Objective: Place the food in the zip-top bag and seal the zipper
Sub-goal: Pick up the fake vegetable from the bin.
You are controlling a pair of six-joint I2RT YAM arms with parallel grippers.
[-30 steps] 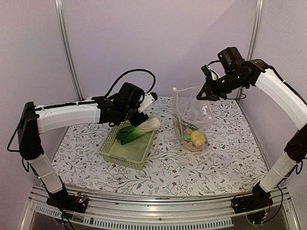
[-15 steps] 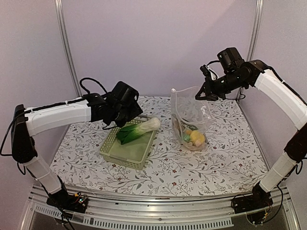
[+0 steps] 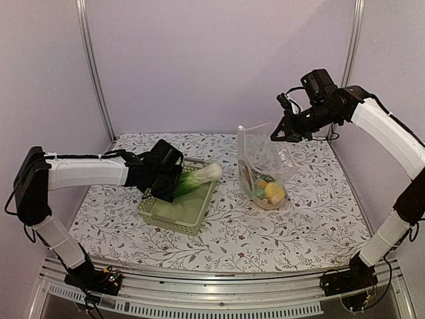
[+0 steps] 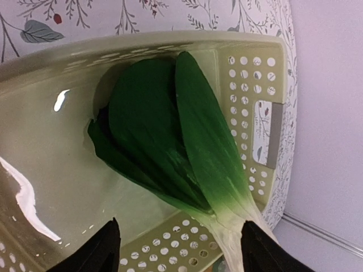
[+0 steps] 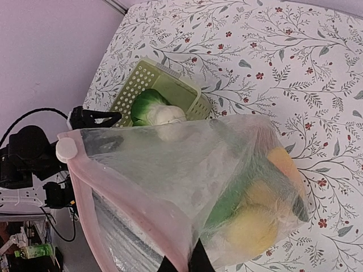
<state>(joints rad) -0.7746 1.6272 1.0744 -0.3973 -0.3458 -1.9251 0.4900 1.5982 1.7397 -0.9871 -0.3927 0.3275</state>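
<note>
One piece of the food, a green bok choy point(image 3: 199, 178) with a white stem, lies slanted in the pale green basket point(image 3: 176, 222). My left gripper point(image 3: 171, 185) is low in the basket, open, its jaws at the bok choy's leafy end without touching it. The zip-top bag point(image 3: 262, 156) hangs upright to the right, with my right gripper point(image 3: 277, 135) shut on its upper edge. Inside it lie yellow fruit point(image 5: 249, 229), orange fruit point(image 5: 283, 164) and a green piece point(image 5: 227, 204). The pinkish zipper point(image 5: 113, 198) gapes open in the right wrist view.
The basket's perforated wall point(image 4: 249, 85) rises close around my left fingers point(image 4: 108, 249). A flowered cloth point(image 3: 299, 226) covers the table. A white slider point(image 5: 66, 149) sits at the zipper's end. Lilac walls close the back and both sides.
My left gripper has dropped from above the basket's far rim down into the basket at the bok choy. The right arm and bag have stayed nearly still.
</note>
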